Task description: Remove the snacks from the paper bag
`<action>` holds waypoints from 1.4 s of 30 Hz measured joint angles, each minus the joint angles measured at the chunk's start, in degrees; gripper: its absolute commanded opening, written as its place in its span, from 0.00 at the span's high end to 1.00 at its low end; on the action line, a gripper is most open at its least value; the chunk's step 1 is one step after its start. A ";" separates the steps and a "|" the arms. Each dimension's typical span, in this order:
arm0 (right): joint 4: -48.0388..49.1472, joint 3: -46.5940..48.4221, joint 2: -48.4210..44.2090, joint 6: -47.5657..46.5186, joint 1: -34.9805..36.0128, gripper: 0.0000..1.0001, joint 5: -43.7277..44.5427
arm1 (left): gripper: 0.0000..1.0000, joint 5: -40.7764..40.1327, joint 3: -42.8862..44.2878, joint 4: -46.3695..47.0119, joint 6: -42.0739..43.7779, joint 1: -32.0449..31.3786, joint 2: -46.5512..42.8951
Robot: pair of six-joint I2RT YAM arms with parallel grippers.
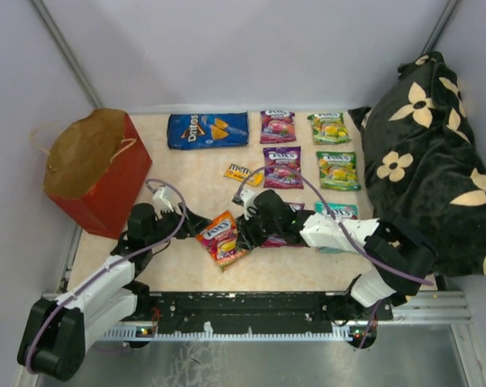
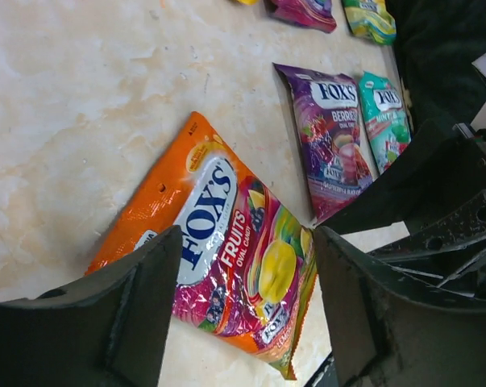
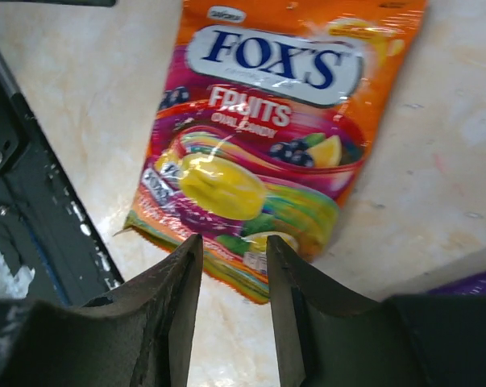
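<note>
The orange packet (image 1: 223,239) lies between the left gripper (image 1: 194,228) and the right gripper (image 1: 247,228).

Only a small bare patch of tabletop (image 1: 196,171) lay open between the red paper bag (image 1: 97,173), which stood at the left, and the rows of packets (image 1: 282,167) farther right. The black flowered cloth (image 1: 432,169) walled off the right side. Room was tight around the orange packet (image 1: 223,239). The left gripper (image 2: 247,242) crowded one side of it and the right gripper (image 3: 233,242) the other. A narrow bare strip ran along the near edge.
</note>
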 measured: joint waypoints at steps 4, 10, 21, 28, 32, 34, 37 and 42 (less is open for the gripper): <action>1.68 -0.31 -0.13 -0.20 3.43 0.68 0.76 | 0.40 0.37 0.07 -2.40 0.96 -2.10 -3.32; 3.15 -0.37 -0.11 -0.22 4.94 0.76 3.61 | 0.41 -0.28 -0.04 -0.55 -0.50 -9.01 4.52; 11.72 -5.92 4.31 5.14 6.08 0.89 6.23 | 0.36 -5.22 1.75 14.03 -6.36 -11.74 23.34; 16.59 -6.08 6.12 10.14 8.83 0.89 11.21 | 0.36 -10.51 11.08 8.20 -3.80 -12.31 29.16; 16.37 -5.31 6.49 11.30 8.52 0.87 15.08 | 0.35 -14.64 16.33 3.41 -1.64 -12.37 31.41; 15.87 -5.11 6.51 11.41 7.76 0.81 15.50 | 0.32 -17.16 17.35 1.42 -0.33 -12.35 31.10; 15.41 -5.11 5.99 10.51 6.56 0.77 14.97 | 0.23 -19.67 17.73 -2.60 2.21 -12.31 28.83; 10.99 -5.22 2.86 9.16 5.99 0.78 13.86 | 0.17 -21.81 17.70 -12.09 6.86 -11.93 19.34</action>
